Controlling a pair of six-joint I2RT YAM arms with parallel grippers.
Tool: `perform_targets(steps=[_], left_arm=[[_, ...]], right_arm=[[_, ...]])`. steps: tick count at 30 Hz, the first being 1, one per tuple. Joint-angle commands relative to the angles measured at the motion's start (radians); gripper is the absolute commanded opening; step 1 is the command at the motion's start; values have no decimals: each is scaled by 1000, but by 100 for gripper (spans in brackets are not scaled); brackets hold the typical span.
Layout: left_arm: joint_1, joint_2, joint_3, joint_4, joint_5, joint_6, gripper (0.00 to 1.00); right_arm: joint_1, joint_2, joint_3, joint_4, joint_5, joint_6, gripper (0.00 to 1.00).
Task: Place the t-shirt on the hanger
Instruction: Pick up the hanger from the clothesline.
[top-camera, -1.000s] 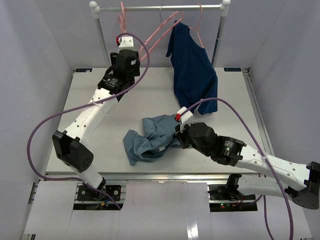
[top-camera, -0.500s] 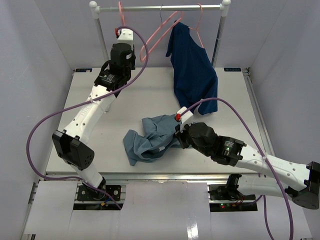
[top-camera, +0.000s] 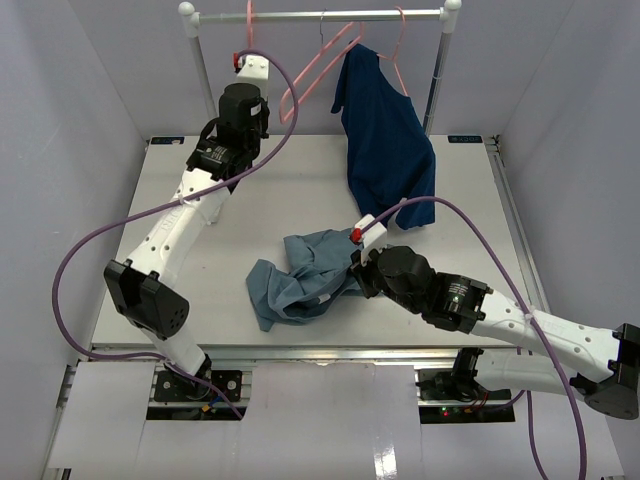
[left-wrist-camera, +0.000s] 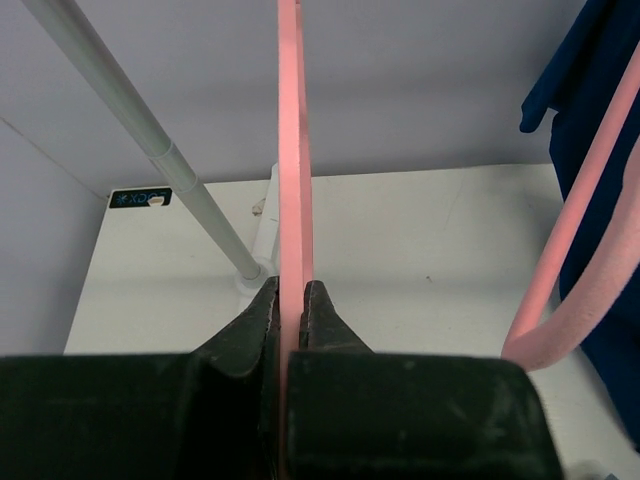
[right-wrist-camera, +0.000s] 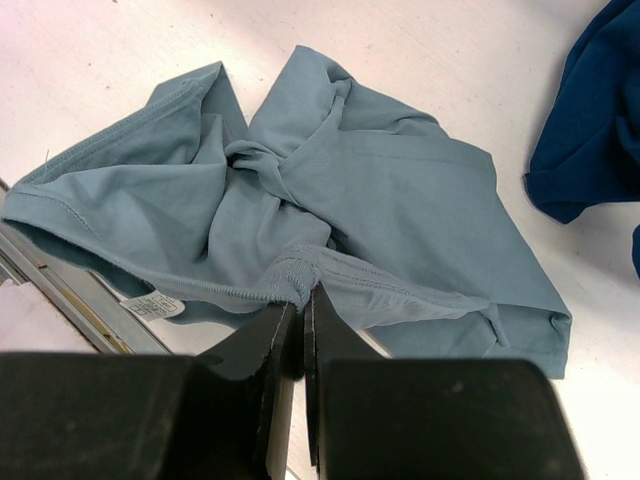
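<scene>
Left gripper (left-wrist-camera: 292, 305) is clamped on the hanger (left-wrist-camera: 291, 150), whose pink bar runs upright between the jaws. Over the last second this arm has risen beside the post, then closed its jaws on the hanger. My reading is that the hanger is being unhooked (hook-to-rail contact is too small to tell), so dressing has not begun.

Right gripper (right-wrist-camera: 300, 305) is unmoved, pinched shut on a ribbed edge of the t-shirt (right-wrist-camera: 390, 210). The rest of the cloth spreads crumpled ahead of the fingertips on the table (top-camera: 200, 200), near the navy shirt (top-camera: 385, 140). T-shirt and hanger are well apart.
</scene>
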Motion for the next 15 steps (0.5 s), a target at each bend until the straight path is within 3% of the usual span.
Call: perform_targets(steps=[1, 10, 15], left_arm=[[2, -42, 68, 9, -13, 4, 0], [2, -143, 59, -79, -9, -26, 0], [2, -267, -108, -138, -5, -43, 0]], right_arm=[[-1, -19, 2, 51, 14, -8, 8], [-1, -18, 2, 54, 13, -11, 8], [-1, -19, 0, 59, 20, -12, 8]])
